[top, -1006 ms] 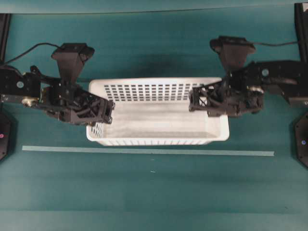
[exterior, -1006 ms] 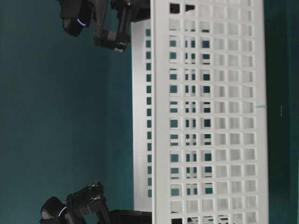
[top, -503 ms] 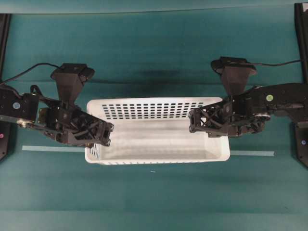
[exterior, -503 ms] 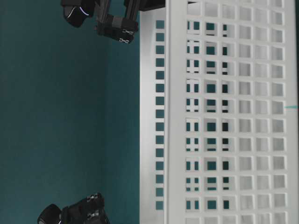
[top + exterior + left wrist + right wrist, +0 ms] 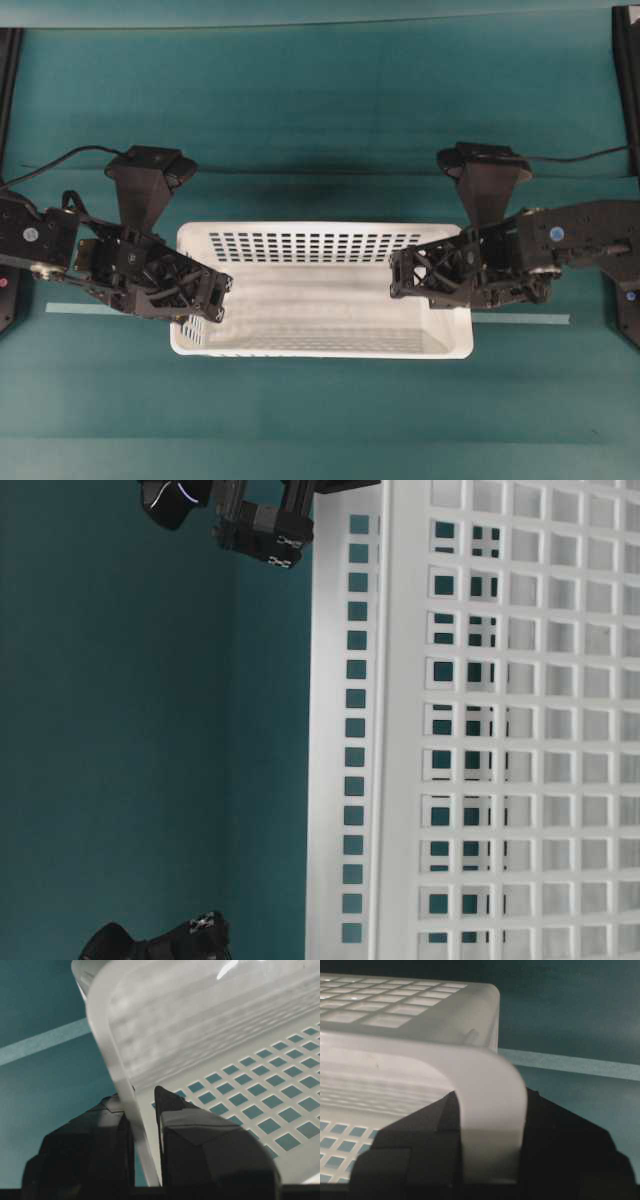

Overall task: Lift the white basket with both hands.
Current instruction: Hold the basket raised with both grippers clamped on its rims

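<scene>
Large rectangular white plastic basket (image 5: 320,300) spans between the 2 arms over the teal counter (image 5: 320,120) | left pincer (image 5: 208,300) clamped on left rim | right pincer (image 5: 405,275) clamped on right rim | opposite-end grips likely keep it level.

You have a teal table surface (image 5: 320,130) filling the overhead view. A pale tape strip (image 5: 100,307) runs across it, left to right, visible at both sides. Dark fixtures (image 5: 8,60) stand at the far corners, perhaps frame posts; you can't tell.
</scene>
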Robot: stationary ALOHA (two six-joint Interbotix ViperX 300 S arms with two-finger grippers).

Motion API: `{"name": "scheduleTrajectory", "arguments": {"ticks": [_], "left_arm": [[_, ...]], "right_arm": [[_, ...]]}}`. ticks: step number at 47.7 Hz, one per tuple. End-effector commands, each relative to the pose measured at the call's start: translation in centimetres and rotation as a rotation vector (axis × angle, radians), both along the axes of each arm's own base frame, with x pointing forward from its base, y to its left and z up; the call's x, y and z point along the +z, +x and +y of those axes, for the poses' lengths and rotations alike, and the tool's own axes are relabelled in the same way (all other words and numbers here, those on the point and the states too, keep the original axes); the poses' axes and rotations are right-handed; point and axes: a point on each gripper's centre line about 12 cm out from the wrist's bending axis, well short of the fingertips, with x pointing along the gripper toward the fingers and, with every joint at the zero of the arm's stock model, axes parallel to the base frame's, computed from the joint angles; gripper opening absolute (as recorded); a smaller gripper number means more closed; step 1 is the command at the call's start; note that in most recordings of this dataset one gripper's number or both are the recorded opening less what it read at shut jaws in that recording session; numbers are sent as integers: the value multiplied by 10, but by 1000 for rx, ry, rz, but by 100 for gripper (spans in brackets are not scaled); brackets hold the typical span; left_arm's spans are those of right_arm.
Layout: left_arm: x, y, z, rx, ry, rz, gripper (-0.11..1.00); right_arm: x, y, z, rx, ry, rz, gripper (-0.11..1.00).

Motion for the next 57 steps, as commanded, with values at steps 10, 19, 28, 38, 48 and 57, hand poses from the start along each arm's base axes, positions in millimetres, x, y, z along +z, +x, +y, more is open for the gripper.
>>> {"name": "scheduleTrajectory", "arguments": {"ticks": [10, 19, 28, 38, 48, 57], "left_arm": [[4, 4, -5, -30, 12, -24, 4], [-3, 2, -6, -33, 13, -6, 4], [-10, -2, -5, -34, 15, 9, 4], [-23, -1, -6, -37, 14, 10, 4], [-26, 1, -7, -37, 13, 7, 4], [-26, 3, -6, -35, 14, 0, 4]], "right_arm": [[1, 5, 8, 55, -27, -25, 16], [-4, 5, 7, 54, -29, -16, 16], [-11, 7, 10, 62, -29, -5, 16], [-20, 9, 12, 69, -30, 11, 16], [-21, 8, 12, 69, -30, 15, 16], [-21, 8, 7, 65, -42, 14, 16]]}}
